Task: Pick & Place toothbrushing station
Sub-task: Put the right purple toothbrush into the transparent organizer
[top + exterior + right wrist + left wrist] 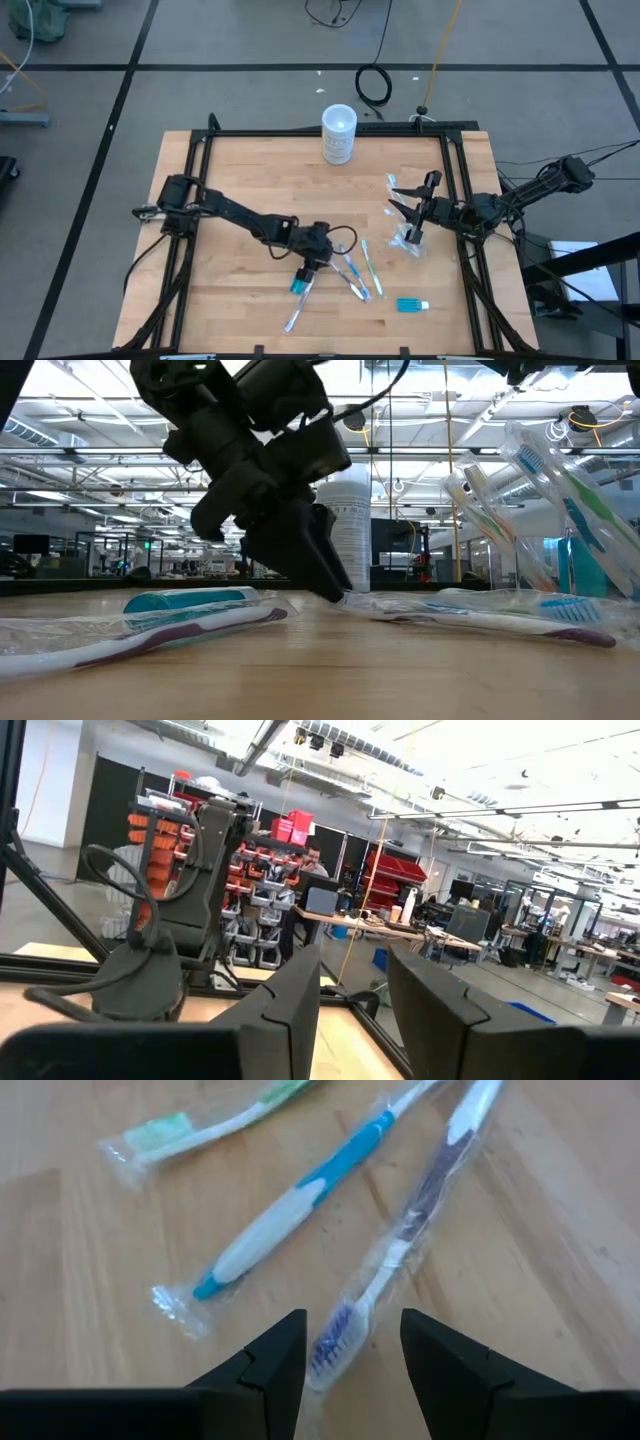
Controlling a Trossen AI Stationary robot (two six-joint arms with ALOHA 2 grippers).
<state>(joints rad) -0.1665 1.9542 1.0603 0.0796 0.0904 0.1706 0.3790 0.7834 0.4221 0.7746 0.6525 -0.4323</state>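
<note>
A pick is in hand: the left gripper (311,268) is held low over the toothbrushes (355,275) scattered near the table's (240,170) front edge, its fingers partly open and empty, with the bristle end of a purple wrapped brush (400,1255) lying between them. The next move calls for lowering and closing on that brush, then carrying it to the clear cup (410,243) by the right edge. The right gripper (417,222) is seen above that cup, fingers apart; nothing is gripped. Only the left wrist view shows the brush between the fingers; the teal tube (187,600) is plain in the low view.
</note>
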